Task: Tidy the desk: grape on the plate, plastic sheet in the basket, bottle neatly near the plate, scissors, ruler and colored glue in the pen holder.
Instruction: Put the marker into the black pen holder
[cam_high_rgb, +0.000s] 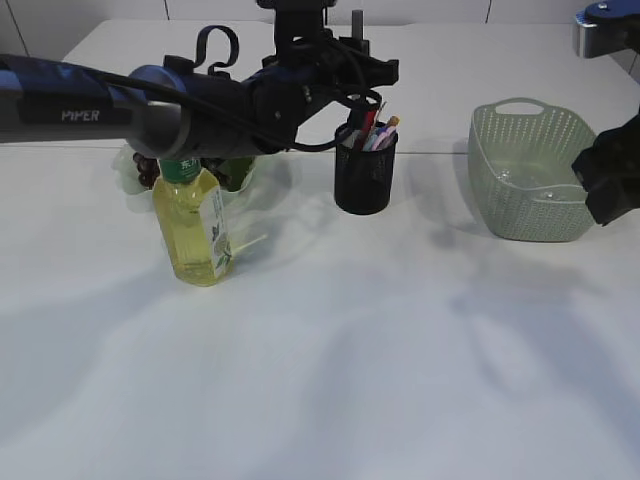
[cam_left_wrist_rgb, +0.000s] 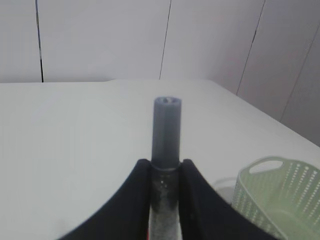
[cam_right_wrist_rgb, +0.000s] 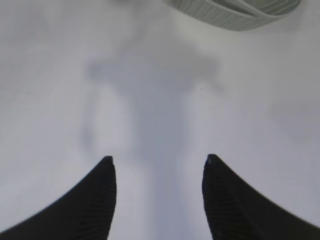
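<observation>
The left end effector (cam_left_wrist_rgb: 164, 172) pinches a grey cylindrical stick (cam_left_wrist_rgb: 166, 127) upright, hovering directly above the black mesh pen holder (cam_high_rgb: 365, 180), while the right end effector (cam_right_wrist_rgb: 157, 172), farther right, gapes empty.

exterior: front, slanted down | wrists: close | shared: basket (cam_high_rgb: 530, 185)

Bright, even light, soft shadows
Arm shadows smear across the pale worktop (cam_high_rgb: 400, 350); both wrist views look soft and hazy.
</observation>
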